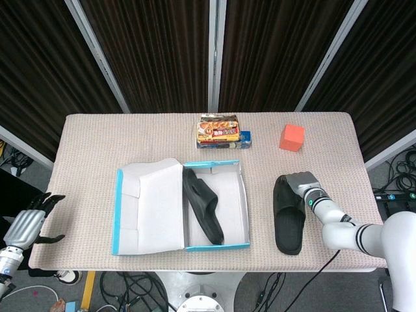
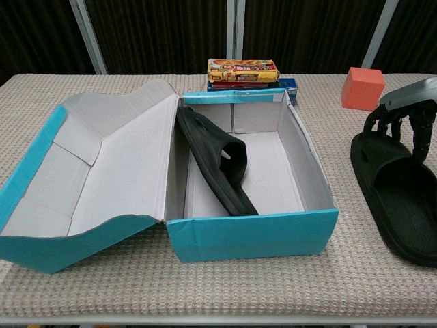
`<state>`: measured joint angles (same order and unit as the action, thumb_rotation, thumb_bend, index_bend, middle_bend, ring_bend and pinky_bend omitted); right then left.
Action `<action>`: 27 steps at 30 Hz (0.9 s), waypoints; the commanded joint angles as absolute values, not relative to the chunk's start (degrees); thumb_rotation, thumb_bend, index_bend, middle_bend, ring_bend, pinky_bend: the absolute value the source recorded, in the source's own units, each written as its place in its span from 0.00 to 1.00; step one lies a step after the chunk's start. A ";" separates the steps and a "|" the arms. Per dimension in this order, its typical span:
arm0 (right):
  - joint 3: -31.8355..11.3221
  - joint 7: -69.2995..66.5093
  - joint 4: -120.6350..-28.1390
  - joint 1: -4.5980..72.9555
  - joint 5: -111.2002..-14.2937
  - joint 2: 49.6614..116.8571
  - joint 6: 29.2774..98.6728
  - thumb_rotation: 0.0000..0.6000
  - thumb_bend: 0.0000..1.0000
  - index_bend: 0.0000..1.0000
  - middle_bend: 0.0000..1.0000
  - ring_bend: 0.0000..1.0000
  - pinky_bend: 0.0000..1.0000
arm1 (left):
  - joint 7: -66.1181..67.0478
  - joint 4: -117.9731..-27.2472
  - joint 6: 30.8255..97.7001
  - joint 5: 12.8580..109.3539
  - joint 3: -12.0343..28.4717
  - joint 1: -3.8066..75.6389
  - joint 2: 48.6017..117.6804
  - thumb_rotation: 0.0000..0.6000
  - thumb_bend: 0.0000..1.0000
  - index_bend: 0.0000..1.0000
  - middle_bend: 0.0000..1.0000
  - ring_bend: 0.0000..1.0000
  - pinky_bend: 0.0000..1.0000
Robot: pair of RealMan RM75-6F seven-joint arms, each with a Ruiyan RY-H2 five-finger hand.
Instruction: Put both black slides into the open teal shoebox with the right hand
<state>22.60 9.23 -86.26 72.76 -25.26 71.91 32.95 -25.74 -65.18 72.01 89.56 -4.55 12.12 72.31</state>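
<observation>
The open teal shoebox (image 1: 242, 209) (image 2: 252, 232) lies mid-table with its lid (image 1: 151, 207) (image 2: 102, 171) folded out to the left. One black slide (image 1: 203, 207) (image 2: 220, 162) leans on edge inside it, against the left wall. The other black slide (image 1: 289, 218) (image 2: 396, 198) lies flat on the table to the right of the box. My right hand (image 1: 301, 186) (image 2: 404, 113) sits over that slide's far end, fingers curled down onto its rim and footbed, gripping it. My left hand (image 1: 27, 224) hangs at the table's left edge, fingers apart, holding nothing.
Snack packs (image 1: 222, 132) (image 2: 244, 72) lie stacked behind the box at the back centre. An orange-red cube (image 1: 292, 137) (image 2: 362, 88) stands at the back right. Black curtains hang behind the table.
</observation>
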 commanded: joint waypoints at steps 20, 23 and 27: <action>2.76 -13.25 -101.29 54.41 -57.73 51.73 49.72 1.00 0.13 0.56 0.52 0.44 0.63 | -23.52 -67.66 71.79 90.03 -4.11 13.28 71.64 1.00 0.13 0.10 0.11 0.00 0.04; -0.44 -20.34 -100.45 51.85 -63.59 51.26 51.90 1.00 0.13 0.57 0.52 0.44 0.64 | -23.07 -68.13 71.81 90.01 -4.04 13.39 71.54 1.00 0.13 0.10 0.11 0.00 0.04; -3.40 -29.74 -97.36 49.30 -70.65 53.71 54.26 1.00 0.14 0.57 0.52 0.45 0.64 | -22.73 -68.38 72.20 89.79 -3.91 13.20 71.56 1.00 0.13 0.10 0.11 0.00 0.04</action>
<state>0.14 -23.02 -99.17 52.47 -64.75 53.01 51.36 -22.75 -68.36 72.09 89.86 -3.97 13.25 71.52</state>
